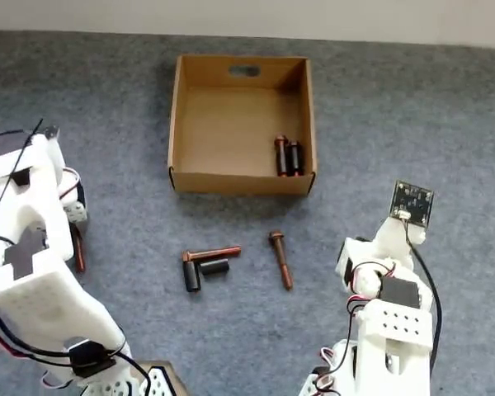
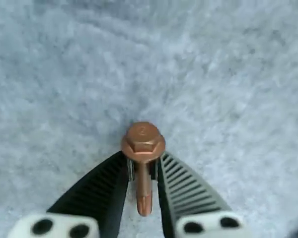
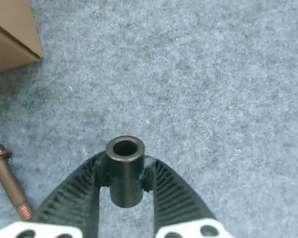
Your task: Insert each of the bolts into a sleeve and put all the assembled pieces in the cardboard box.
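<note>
step: bolt-into-sleeve mating | left gripper [image 2: 143, 161] clenched on bolt [image 2: 143, 143], head past its tips | right gripper [image 3: 125, 166] grasping sleeve [image 3: 125, 188] | next: bring together, align shank with bore

No text can be read; a faint stamp on the bolt [image 2: 143, 144] head is illegible.

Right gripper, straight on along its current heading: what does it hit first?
Probably just the carpet. The right gripper is shut on a sleeve whose end leads, with grey carpet ahead. The cardboard box corner and a loose bolt sit off to the side. Depth is unclear.
</note>
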Robot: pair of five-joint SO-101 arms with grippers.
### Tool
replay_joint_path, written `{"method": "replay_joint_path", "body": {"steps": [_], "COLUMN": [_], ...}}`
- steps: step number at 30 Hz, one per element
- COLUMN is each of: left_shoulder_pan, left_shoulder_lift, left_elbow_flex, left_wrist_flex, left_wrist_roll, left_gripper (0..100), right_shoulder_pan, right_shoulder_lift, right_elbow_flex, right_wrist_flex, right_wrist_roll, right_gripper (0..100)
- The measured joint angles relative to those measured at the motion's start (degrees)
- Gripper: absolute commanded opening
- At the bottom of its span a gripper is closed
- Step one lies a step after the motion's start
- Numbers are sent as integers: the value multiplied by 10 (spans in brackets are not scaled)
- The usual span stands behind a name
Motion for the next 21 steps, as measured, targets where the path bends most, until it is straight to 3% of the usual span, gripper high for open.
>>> {"method": "replay_joint_path", "body": {"steps": [5,12,16,21], "left_shoulder_pan": [-14,-9,37,127], "left_shoulder_lift": [-93,-261,-353,-463], "left_elbow_flex": [10,109,149,167], "left_wrist_flex": [24,26,27,33], "left_wrist_roll": [1,1,1,5], "left_gripper": [7,7,7,7], "right_shoulder_pan": [-57,-194,-290,-349], "right_shoulder_lift": [-38,-219,-320,-375], "right_elbow_flex": [0,0,4,65], "right_wrist_flex": [39,58,42,-95], "right_wrist_roll": [0,34,73,78], "right_gripper": [6,6,6,6]}}
